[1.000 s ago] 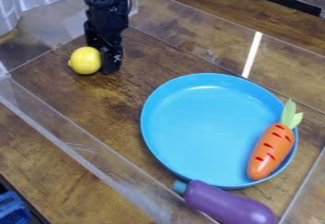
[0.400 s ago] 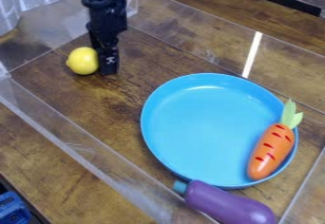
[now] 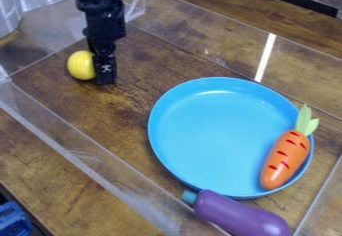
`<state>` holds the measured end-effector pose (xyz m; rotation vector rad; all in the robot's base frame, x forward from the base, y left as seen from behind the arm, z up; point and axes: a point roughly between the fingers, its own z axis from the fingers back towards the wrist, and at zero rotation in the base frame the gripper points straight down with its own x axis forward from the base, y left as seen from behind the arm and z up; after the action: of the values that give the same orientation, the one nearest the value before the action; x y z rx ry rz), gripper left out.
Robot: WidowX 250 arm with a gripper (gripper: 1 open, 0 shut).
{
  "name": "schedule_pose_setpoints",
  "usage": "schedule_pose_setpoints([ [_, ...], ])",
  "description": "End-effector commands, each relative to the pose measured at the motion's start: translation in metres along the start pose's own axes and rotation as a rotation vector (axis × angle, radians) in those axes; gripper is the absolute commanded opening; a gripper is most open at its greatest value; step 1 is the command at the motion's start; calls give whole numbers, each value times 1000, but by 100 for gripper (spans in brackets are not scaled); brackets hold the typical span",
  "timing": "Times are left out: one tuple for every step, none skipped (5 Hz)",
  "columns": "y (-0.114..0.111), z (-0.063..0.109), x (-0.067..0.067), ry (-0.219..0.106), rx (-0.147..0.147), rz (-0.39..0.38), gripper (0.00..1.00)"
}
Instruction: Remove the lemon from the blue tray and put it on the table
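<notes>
Not much to read here, honestly. The only marking I can spot is a small white mark on the black finger of the tool [image 3: 100, 72], low down near the tip. It looks a bit like an "X" or a tiny logo, but it's too small and blurry to make out for sure. Nothing printed on the blue tray [image 3: 201, 110], the lemon [image 3: 82, 65], the carrot [image 3: 286, 156] or the eggplant [image 3: 241, 216], and no labels or numbers that I can see on the tabletop [image 3: 54, 190] either.
</notes>
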<state>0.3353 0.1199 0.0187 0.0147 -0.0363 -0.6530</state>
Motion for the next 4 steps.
schedule_pose_setpoints([
  [9, 11, -7, -16, 15, 32, 100],
  [11, 11, -9, -12, 7, 42, 0],
  [11, 10, -10, -7, -5, 62, 0],
  [12, 14, -10, -10, -17, 135, 0],
])
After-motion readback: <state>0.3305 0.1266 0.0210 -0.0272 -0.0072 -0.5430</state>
